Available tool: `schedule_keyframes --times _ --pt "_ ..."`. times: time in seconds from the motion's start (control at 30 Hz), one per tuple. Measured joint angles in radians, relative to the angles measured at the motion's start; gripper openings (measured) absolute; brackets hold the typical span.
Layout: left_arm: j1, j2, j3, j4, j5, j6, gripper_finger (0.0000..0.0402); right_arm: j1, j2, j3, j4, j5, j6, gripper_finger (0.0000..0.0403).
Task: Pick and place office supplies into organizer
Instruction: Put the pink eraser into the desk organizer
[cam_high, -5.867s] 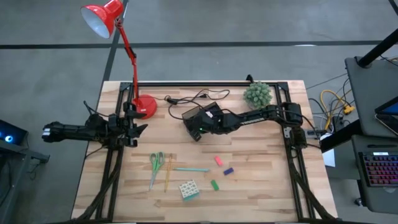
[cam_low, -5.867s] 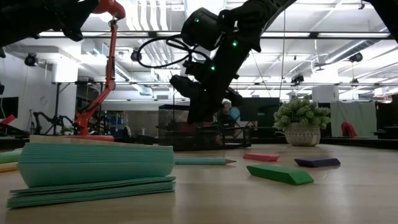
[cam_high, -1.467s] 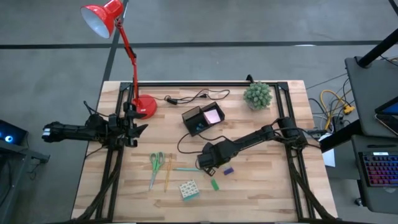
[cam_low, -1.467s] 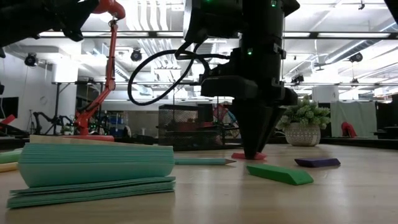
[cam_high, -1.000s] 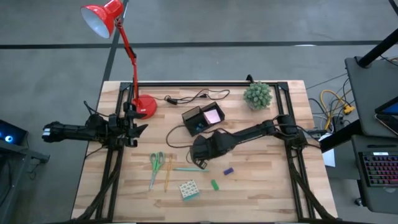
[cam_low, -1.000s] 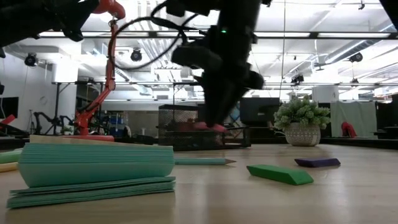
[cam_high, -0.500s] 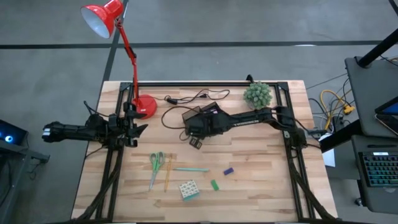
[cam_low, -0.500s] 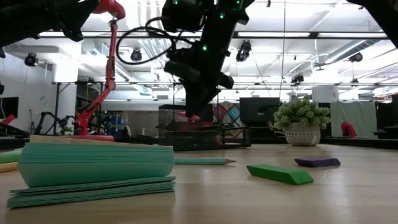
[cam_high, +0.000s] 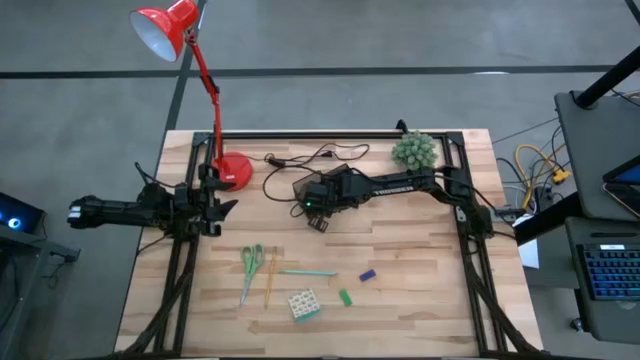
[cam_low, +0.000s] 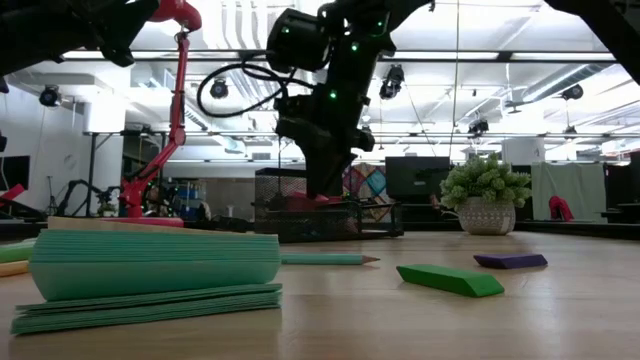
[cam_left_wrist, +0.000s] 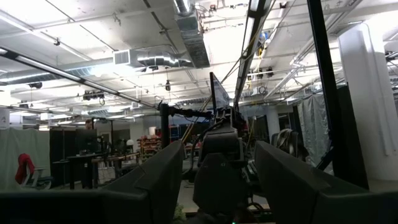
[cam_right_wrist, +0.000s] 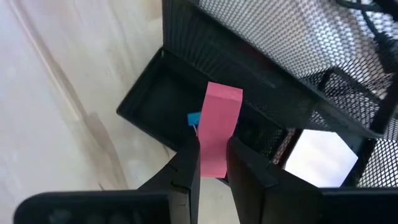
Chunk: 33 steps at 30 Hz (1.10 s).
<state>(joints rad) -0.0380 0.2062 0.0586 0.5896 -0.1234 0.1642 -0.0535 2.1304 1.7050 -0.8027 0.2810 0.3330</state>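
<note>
Pink eraser pinched upright between the two fingers of the right end effector, poised directly above the black mesh organizer, which sits toward the far edge of the table, between the red lamp's base and the small green plant. The wrist view shows the eraser held by its lower half and hanging over the open compartment, where something blue already lies; the grip looks chosen so the piece can drop straight in once the fingers part. The neighbouring compartment holds a pale pad.

Supplies yet to be gathered lie nearer the front edge: green-handled scissors and a yellow pencil side by side, a teal pen, a stack of teal paper pads with a pale patterned top, a green eraser and a blue eraser.

The left end effector waits at the table's left edge, raised and level, its fingers spread, well apart from the work.
</note>
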Motion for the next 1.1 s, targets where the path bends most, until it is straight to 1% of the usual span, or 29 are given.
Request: schedule_keyframes --times 0.43,0.6,0.93,1.1 --pt "0.000 0.000 0.000 0.000 0.000 0.000 0.0187 -0.015 0.000 -0.014 0.003 0.004 -0.168 0.0060" --pt "0.000 0.000 0.000 0.000 0.000 0.000 0.0187 -0.026 0.000 -0.015 0.005 0.004 -0.180 0.0063" --pt "0.000 0.000 0.000 0.000 0.000 0.000 0.0187 -0.031 0.000 -0.015 0.008 0.003 -0.203 0.0102" --pt "0.000 0.000 0.000 0.000 0.000 0.000 0.0187 -0.031 0.000 -0.015 0.008 0.002 -0.204 0.0115"
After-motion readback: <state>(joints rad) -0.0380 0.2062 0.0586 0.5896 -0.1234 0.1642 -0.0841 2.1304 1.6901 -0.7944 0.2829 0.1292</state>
